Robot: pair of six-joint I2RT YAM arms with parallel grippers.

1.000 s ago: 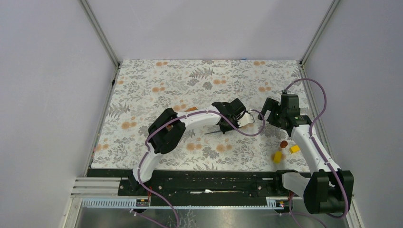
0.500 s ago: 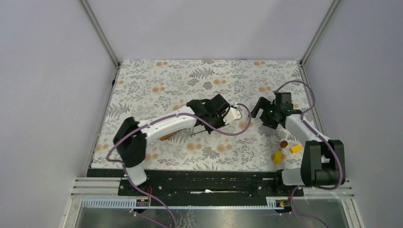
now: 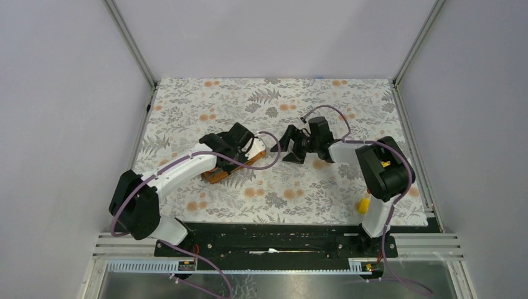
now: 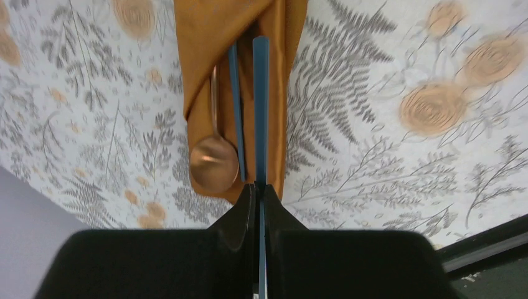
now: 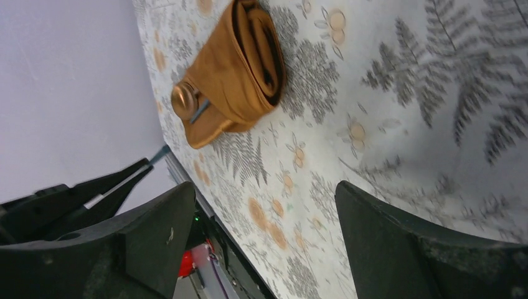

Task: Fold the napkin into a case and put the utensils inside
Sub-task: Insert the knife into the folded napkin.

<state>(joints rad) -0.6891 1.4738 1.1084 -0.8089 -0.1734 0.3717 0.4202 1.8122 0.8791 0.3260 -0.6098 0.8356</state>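
Note:
The napkin lies folded as a long orange-brown case [image 3: 235,167] left of the table's middle, also seen as the case [image 4: 205,56] and the case [image 5: 240,65]. A spoon with a copper bowl [image 4: 213,163] and a slim dark handle [image 4: 235,106] stick out of its near end. My left gripper [image 4: 258,188] is shut on a third dark utensil [image 4: 260,106], which points along the case above its opening. My right gripper [image 3: 285,148] hangs open and empty to the right of the case, apart from it.
A small yellow block [image 3: 363,204] lies near the front right, beside the right arm. The floral cloth [image 3: 324,99] covers the table, with a black rail [image 3: 280,233] along its front edge and walls on three sides.
Both arms have swung left. The left gripper carried its utensil from the middle right over to the case. The right gripper followed, and its jaws have narrowed slightly but stay open.

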